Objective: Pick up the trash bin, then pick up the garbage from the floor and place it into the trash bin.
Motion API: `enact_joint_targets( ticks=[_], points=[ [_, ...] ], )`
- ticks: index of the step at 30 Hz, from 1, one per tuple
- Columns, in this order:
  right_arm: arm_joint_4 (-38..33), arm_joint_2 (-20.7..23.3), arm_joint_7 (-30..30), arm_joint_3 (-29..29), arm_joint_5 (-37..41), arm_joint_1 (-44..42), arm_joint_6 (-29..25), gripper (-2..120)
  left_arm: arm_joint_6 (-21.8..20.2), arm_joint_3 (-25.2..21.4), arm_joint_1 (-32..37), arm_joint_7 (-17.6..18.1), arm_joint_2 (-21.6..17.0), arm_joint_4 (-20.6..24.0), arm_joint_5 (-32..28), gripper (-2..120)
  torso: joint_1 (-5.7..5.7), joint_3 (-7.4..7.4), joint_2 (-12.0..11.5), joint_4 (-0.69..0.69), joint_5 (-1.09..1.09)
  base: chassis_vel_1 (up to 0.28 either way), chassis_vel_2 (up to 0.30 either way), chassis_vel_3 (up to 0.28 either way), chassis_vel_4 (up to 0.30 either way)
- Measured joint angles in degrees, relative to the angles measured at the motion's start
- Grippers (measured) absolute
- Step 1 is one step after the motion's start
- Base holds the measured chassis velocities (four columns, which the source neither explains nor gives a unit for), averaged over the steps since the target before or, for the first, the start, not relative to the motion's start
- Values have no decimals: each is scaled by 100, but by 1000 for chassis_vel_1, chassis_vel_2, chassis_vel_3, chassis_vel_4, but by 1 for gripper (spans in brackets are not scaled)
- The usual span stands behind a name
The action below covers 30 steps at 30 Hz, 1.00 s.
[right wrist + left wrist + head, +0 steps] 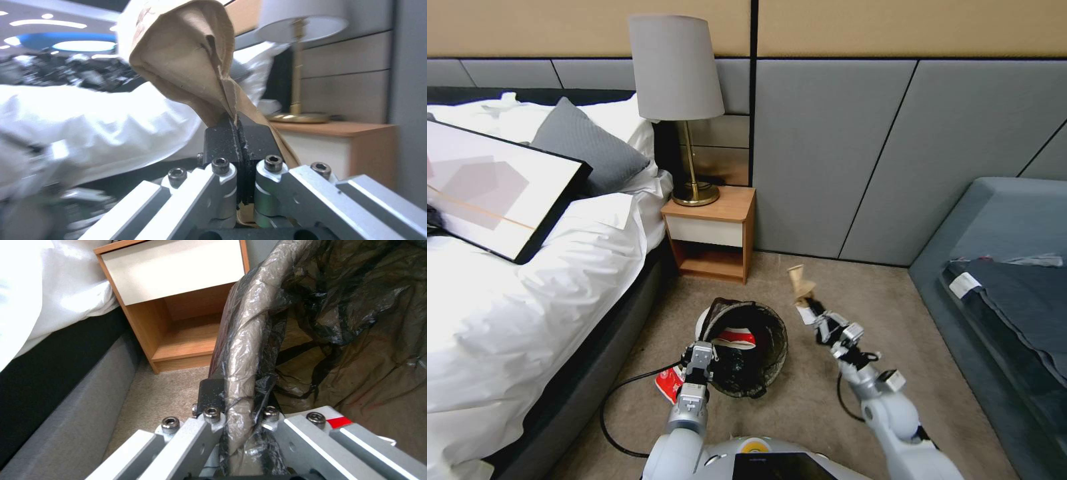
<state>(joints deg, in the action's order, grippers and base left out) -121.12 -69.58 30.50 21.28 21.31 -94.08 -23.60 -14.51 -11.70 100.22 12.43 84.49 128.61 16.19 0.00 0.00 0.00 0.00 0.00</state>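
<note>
Head view first, from my left: a bed (pixel 507 320) with white sheets runs along that side, a framed picture (pixel 487 187) lying on it and a grey pillow (pixel 584 147) behind. Just past the bed stands a wooden nightstand (pixel 710 233) with a brass lamp (pixel 684 107) on top. Held up off the carpet in front of the nightstand is the trash bin (pixel 747 347), white with a black bag liner, tipped so its mouth faces me; a red-and-white packet (pixel 737 337) lies inside it. My left gripper (pixel 699 363) is at the bin's left rim, and my left wrist view shows its fingers (pixel 209 396) pressed together on the liner-wrapped rim (pixel 242 366), one pad outside and the other inside the bag. Another red-and-white packet (pixel 668 383) lies on the floor just beside that gripper, next to a black cable (pixel 627 393) trailing over the carpet. Further right, my right gripper (pixel 814 310) is raised above the floor, beside the bin and apart from it, pinching a brown paper bag (pixel 800 283) that stands up out of the fingers. My right wrist view shows the black pads (pixel 222 140) closed tight on the bag's crumpled lower end, with the paper (pixel 186 56) flaring open above them. At the far right a grey-blue sofa (pixel 1000 220) runs along the wall, with dark fabric (pixel 1020 293) draped over its seat.
</note>
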Motion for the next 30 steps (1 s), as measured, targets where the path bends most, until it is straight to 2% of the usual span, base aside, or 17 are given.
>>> enact_joint_targets(
  ticks=[11, 28, 30],
  points=[
    [439, -107, 11, -735, -825, -178, -169, 0, 6, 26, -26, -8, 30, 1, 5, 0, 0, 0, 0, -1, 0, 0, 0, 0, 0],
    [1119, -283, -44, -769, -1055, 81, -295, 0, 7, 39, -22, -10, 46, 25, 24, 0, 0, 0, 0, 0, 0, 0, 0, 0, 0],
    [1157, -289, -80, -746, -1092, 101, -301, 3, 7, 40, -21, -10, 46, 27, 25, 0, 0, 0, 0, 0, 0, 0, 0, 0, 0]
  ],
)
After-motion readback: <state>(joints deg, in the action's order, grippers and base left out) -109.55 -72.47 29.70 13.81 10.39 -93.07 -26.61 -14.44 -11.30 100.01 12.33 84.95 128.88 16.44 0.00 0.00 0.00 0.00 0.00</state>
